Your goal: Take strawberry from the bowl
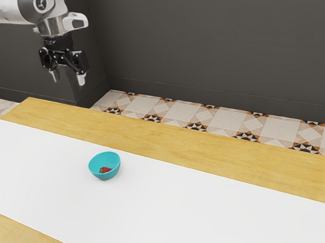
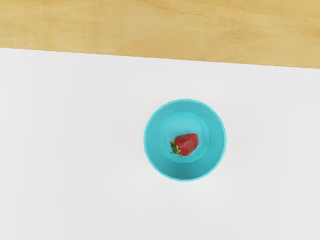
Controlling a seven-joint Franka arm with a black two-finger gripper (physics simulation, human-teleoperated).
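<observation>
High above the table hangs my black gripper in the exterior view, its two pale fingertips spread apart with nothing between them. Below it and toward the exterior view's right, a turquoise bowl stands upright on the white surface. A red strawberry lies at the bottom of that bowl. From above, in the wrist view, the round bowl holds the strawberry on its side, green leaves at one end. The strawberry and the gripper are well apart.
A white strip runs along the wooden table, with bare wood on both sides of it. Beyond the table are a patterned tile floor and a dark wall.
</observation>
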